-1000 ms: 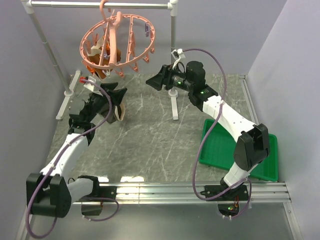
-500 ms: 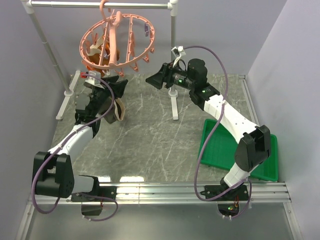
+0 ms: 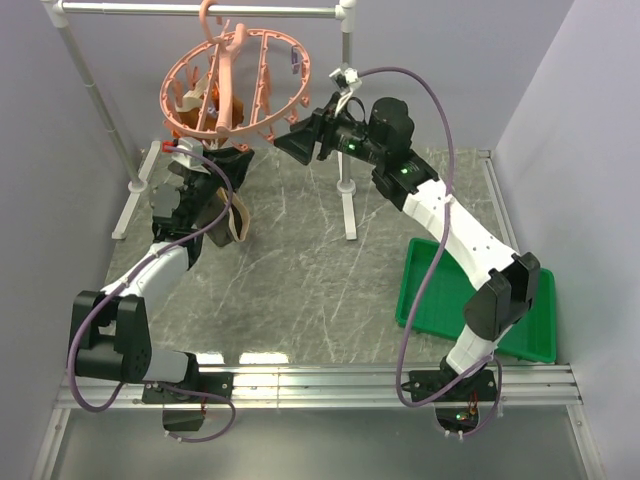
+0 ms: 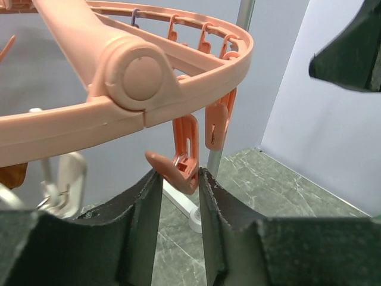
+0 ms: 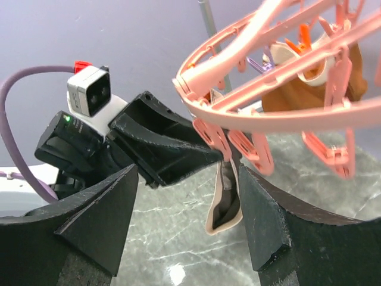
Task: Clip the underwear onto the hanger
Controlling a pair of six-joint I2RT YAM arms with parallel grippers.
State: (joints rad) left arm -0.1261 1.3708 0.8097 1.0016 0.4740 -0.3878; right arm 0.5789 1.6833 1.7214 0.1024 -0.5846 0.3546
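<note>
The pink hanger (image 3: 228, 85) hangs from the rack bar. It fills the top of the left wrist view (image 4: 137, 77) and the right wrist view (image 5: 268, 113). My left gripper (image 3: 232, 158) is raised under its front rim. Its jaws stand close together with an orange clip (image 4: 184, 149) pinched between the tips (image 4: 177, 179). The underwear (image 3: 238, 222), dark with a tan waistband (image 5: 223, 205), hangs just below those tips; what holds its top is hidden. My right gripper (image 3: 290, 140) is open and empty (image 5: 187, 173), facing the left gripper at the ring's right front edge.
A smaller orange-brown garment (image 3: 205, 100) is clipped inside the ring's left side. The white pipe rack's bar (image 3: 200, 10) and right post (image 3: 346, 190) stand close behind both grippers. A green tray (image 3: 440, 290) lies at the right. Grey walls enclose the table.
My left gripper has risen to the ring's front clips. My right gripper has moved left and up to the ring's edge. The underwear has hardly shifted.
</note>
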